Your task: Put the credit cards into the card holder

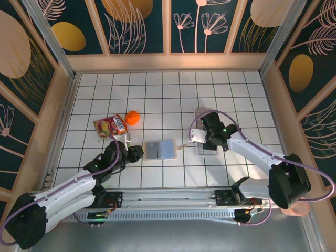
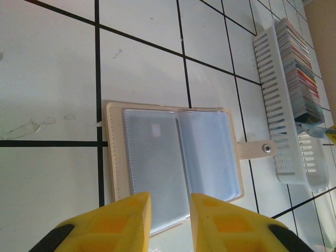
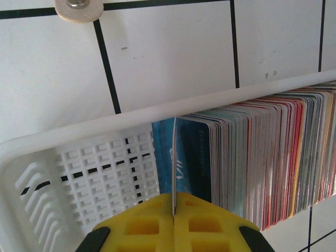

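Pinches one credit card [image 3: 172,157] in right gripper [image 3: 173,203] at emptier end of tray [image 3: 79,168]; hovers left gripper [image 2: 170,206], slightly parted, over edge of card holder [image 2: 178,152].

smooth matt leather-like card holder [image 2: 176,157]

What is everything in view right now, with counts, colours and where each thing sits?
card holder: one, beige with grey-blue sleeves, lying open on the tiles between the arms
tray: one, white and slotted, right of the holder
credit cards: many, mixed colours, standing on edge in the tray
single card: one, white edge, at the end of the row
snack packet: one, red and yellow, far left of the holder
orange round object: one, beside the packet
left end effector: yellow fingers, open and empty, at the holder's edge
right end effector: yellow fingers, shut on the single card
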